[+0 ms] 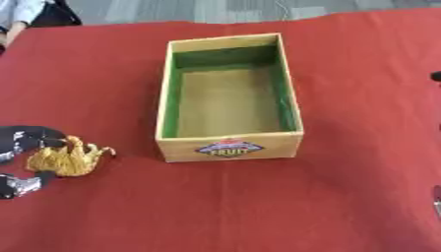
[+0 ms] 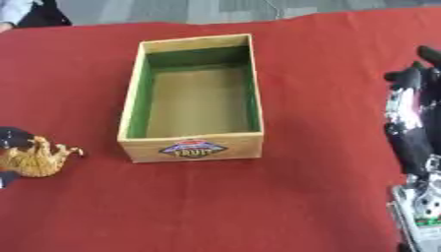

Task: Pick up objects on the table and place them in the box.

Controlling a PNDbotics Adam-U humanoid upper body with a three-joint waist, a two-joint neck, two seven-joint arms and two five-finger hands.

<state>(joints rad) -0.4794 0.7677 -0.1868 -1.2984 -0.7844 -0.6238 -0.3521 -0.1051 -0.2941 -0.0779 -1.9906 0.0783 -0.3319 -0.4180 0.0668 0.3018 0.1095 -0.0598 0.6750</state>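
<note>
Toy animal, tan and striped like a tiger, is seen lying on its side on the red tabletop, well apart from the wooden box to its right. The figure is enclosed by the curled fingers of the left hand, one set over its back and another below, so a grasp appears to be closing on it. The box, green-lined and marked "FRUIT", is shown empty, its open top beyond the fingers and toward the far side. The right hand is held at the right edge, fingers pointing up and relaxed, holding nothing. For the step to be done well, the toy should be lifted clear of the cloth before being carried sideways, raised above the box's near-left wall, and released only once over the floor of the box.
</note>
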